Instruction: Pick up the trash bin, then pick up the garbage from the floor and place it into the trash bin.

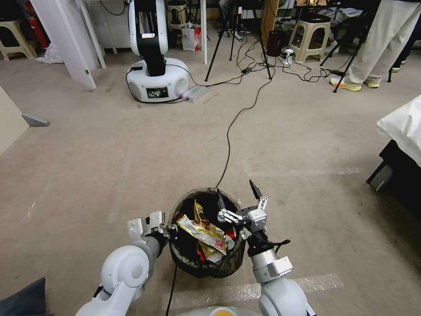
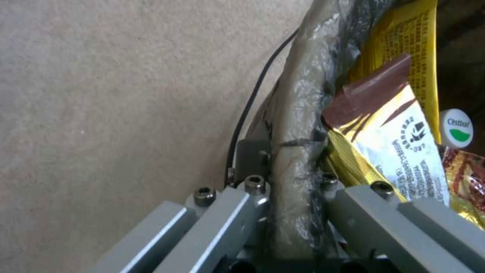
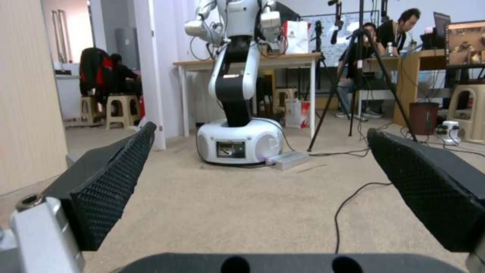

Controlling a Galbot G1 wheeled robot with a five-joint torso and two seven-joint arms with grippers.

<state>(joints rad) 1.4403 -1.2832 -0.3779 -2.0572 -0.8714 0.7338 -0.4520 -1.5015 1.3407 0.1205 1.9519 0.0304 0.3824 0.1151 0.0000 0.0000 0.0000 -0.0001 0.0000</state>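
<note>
The round trash bin [image 1: 206,263], lined with crinkled dark plastic, is clamped at its rim by the left gripper [image 1: 169,229]. Glossy wrappers [image 1: 206,230] fill it. The right gripper [image 1: 237,195] is spread wide above, empty.

The trash bin [image 1: 206,259] hides its own floor under wrappers [image 1: 206,230] – its dark wall is covered by the bag – left pincer [image 1: 169,229] tips hidden behind its rim
</note>
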